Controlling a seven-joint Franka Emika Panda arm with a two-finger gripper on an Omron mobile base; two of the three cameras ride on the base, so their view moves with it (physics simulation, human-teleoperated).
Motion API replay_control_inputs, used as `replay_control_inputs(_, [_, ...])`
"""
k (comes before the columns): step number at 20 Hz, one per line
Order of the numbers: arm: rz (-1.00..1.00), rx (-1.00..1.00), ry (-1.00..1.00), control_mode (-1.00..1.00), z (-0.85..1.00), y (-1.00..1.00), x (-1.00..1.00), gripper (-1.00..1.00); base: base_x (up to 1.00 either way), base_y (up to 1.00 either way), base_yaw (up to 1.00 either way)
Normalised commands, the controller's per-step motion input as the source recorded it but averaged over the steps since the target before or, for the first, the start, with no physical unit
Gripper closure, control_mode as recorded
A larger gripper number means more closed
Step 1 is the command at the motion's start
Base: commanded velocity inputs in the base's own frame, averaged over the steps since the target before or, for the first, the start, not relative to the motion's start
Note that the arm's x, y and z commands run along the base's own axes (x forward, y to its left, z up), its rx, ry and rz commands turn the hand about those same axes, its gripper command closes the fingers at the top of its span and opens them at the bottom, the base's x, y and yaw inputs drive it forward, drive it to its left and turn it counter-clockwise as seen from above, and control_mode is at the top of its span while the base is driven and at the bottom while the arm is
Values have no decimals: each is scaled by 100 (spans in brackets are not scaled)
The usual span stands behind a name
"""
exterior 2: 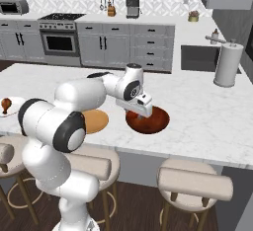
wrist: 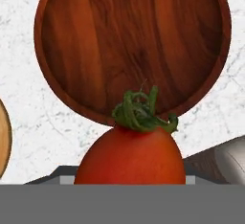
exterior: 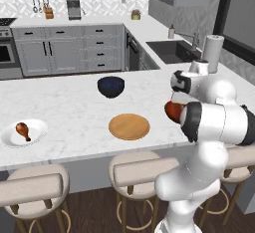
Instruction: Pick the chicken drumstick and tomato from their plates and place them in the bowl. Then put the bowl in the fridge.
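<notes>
The end effector (exterior 2: 142, 110) grips the tomato (wrist: 130, 155) above the near rim of the bowl (exterior 2: 153, 122) on the worktop (exterior 2: 207, 111); the chicken drumstick (exterior: 22, 130) lies on the white plate (exterior: 36, 133), far left.

The robot's white arm covers most of the reddish-brown bowl (exterior: 173, 110) in the left base view, leaving a sliver of rim. From the right, the hand hides the bowl's far-left rim and the pincer's fingers. In the hand view, the tomato (wrist: 130, 156) is cut off below and masks the bowl's near rim; the wooden plate (wrist: 3, 139) is clipped at the left edge.
</notes>
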Motion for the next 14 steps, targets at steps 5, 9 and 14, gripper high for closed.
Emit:
replay_control_inputs(5, [0, 1, 4, -100, -20, -41, 62, 100, 0, 0, 0])
replay_control_inputs(9, [0, 5, 5, -100, -41, -27, 59, 100, 0, 0, 0])
replay_control_inputs(14, [0, 2, 5, -100, -60, -1, 31, 100, 0, 0, 0])
